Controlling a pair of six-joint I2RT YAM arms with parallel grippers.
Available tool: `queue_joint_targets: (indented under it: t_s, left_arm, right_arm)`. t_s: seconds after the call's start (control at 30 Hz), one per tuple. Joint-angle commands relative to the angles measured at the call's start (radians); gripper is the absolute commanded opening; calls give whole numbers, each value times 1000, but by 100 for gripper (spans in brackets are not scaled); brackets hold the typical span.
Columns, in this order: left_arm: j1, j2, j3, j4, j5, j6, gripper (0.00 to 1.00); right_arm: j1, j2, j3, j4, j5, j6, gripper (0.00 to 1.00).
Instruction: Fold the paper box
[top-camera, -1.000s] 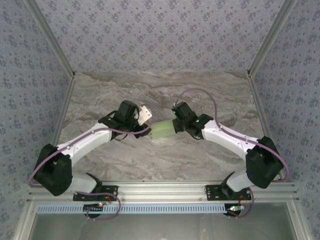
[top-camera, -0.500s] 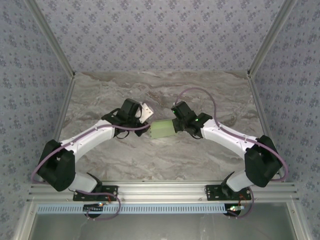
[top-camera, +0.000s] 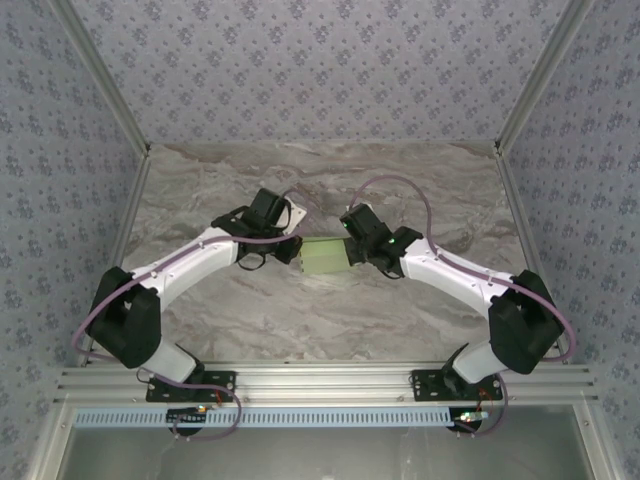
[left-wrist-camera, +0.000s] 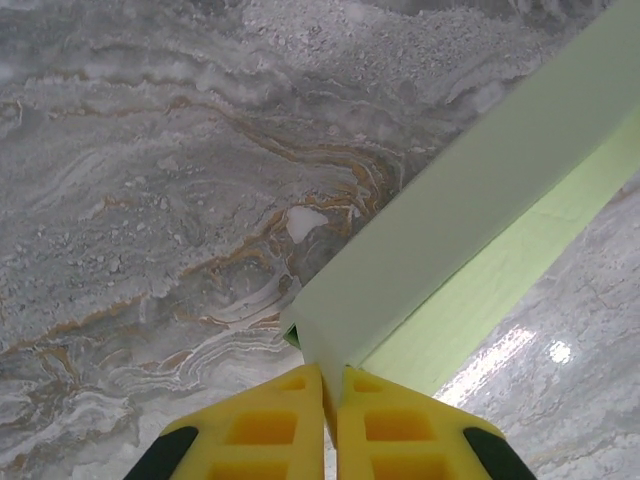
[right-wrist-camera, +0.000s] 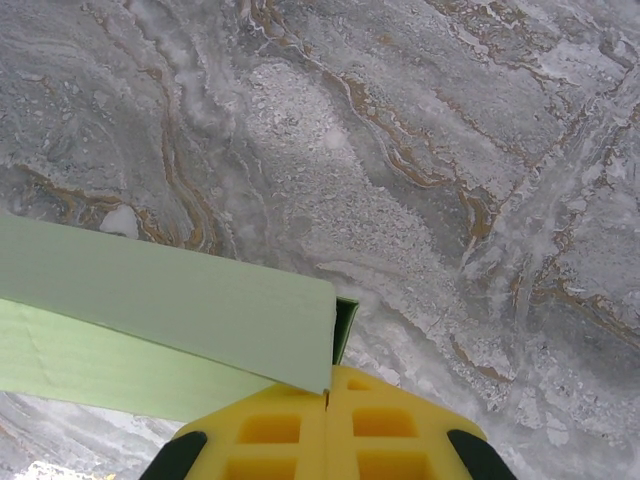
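We see the paper box (top-camera: 322, 256) over the middle of the marble table (top-camera: 420, 180), stretched between the two arms. Our left gripper (left-wrist-camera: 330, 388) has its yellow fingers pinched together on the box's left corner. Our right gripper (right-wrist-camera: 327, 398) is clamped the same way on the box's right edge.
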Motion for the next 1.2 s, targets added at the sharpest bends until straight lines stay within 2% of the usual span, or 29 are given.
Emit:
queue_joint_targets:
  t_s: [0.0,0.1,0.23,0.4,0.63,0.93,1.17]
  left_arm:
    - [-13,19,46,-10,79,-144,6]
    - [-16,23,47,0,88,-210,7]
    - [-16,27,57,-1,73,-295,0]
    - [-18,40,57,19,73,-407,0]
    - [-21,31,40,40,52,-483,0]
    - [-22,18,11,67,52,-537,0]
    - [-56,-10,-52,41,-104,-464,0]
  right_arm:
    - [22,20,16,-28,-8,25,1]
    - [28,23,15,-26,-5,28,1]
    - [34,34,16,-24,-4,31,1]
    - [39,43,18,-22,-1,32,1]
    - [42,44,13,-22,2,32,1]
    - [45,46,7,-18,6,31,1]
    - [38,41,3,-21,11,30,1]
